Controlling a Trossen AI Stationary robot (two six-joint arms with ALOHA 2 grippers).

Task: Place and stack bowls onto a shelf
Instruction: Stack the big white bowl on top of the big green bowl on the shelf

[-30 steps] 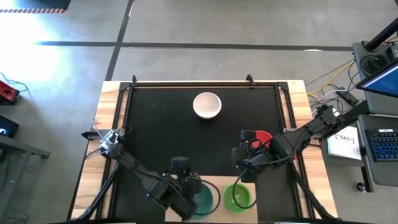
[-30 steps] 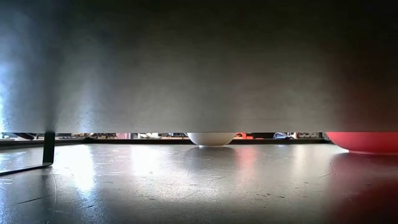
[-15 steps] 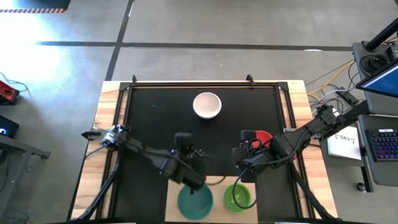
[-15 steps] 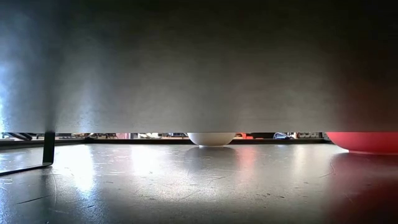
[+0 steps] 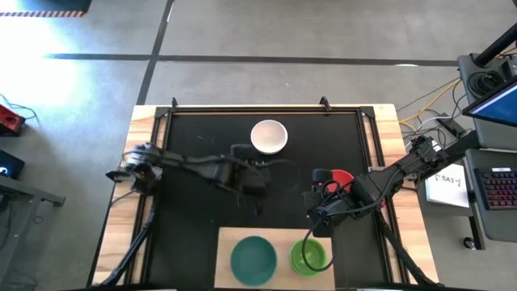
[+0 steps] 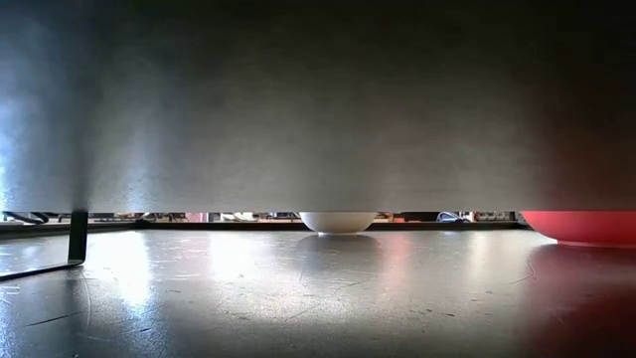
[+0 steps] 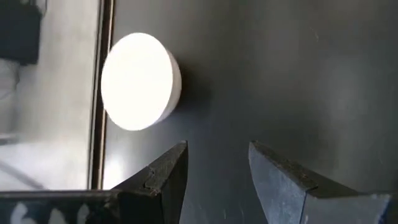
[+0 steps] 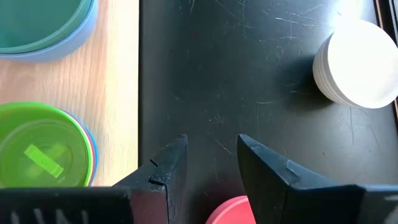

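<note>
The white bowl [image 5: 269, 136] stands on the black mat near the far edge; it also shows in the left wrist view [image 7: 140, 81], the right wrist view [image 8: 357, 62] and the low view [image 6: 338, 221]. My left gripper [image 5: 252, 187] [image 7: 214, 168] hovers open just near of it. The red bowl [image 5: 342, 178] [image 6: 581, 227] lies on the mat, partly under my right arm. My right gripper [image 5: 317, 212] [image 8: 208, 162] is open above the mat beside it. On the pale wood shelf [image 5: 283, 236] a teal bowl [image 5: 254, 259] sits in a pale blue one [image 8: 74, 43]. A green bowl [image 5: 308, 255] tops a stack of small bowls.
The black mat [image 5: 202, 153] fills the table between wooden side strips [image 5: 141, 137]. A metal frame [image 5: 242, 109] runs along the far edge. The shelf lies at the near edge. A desk with a keyboard [image 5: 497, 190] and papers stands to the right.
My left gripper has drawn back from over the teal bowl on the shelf and travelled toward the far edge, ending close to the white bowl. The teal bowl stays on the shelf, now uncovered. My right arm has kept still.
</note>
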